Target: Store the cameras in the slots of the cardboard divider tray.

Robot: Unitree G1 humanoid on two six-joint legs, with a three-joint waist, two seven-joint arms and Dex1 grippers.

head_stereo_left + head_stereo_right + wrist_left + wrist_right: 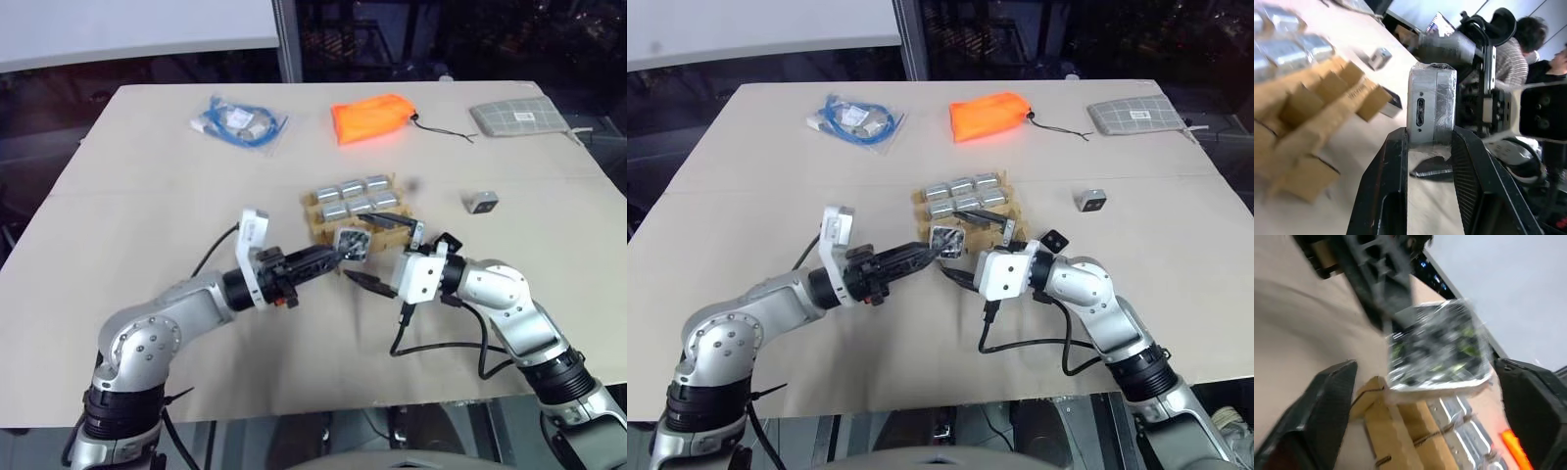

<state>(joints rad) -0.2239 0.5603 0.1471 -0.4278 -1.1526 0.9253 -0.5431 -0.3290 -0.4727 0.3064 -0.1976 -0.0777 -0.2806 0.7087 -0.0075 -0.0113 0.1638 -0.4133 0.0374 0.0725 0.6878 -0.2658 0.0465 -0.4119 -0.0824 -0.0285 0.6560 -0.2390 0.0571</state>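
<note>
The left gripper (pixel 338 258) is clamped on a camera (pixel 352 242), holding it in the air just off the near edge of the cardboard divider tray (pixel 315 227), which sits around the middle of the table (pixel 118 196). The right gripper (pixel 390 253) faces it from the other side with its fingers spread wide on either flank of the camera, touching nothing as far as the blurred right wrist view lets one judge.

The held camera is a small, stiff metal cube wrapped in clear film, so it is probably light but slick; the film could slide under the pads. The left wrist view shows the black fingers (pixel 1386 186) pinching two opposite flat sides low down, with a side bearing a small port turned towards that wrist camera. The dark, glinting face seems to point towards the right gripper. Being nearly cubic, it has no marked long axis.

Six more cameras (pixel 353 196) already stand in the tray's far and middle rows, their long sides running roughly along the rows. One stray camera (pixel 481 202) lies towards the table's right edge, dark face towards the near edge.
</note>
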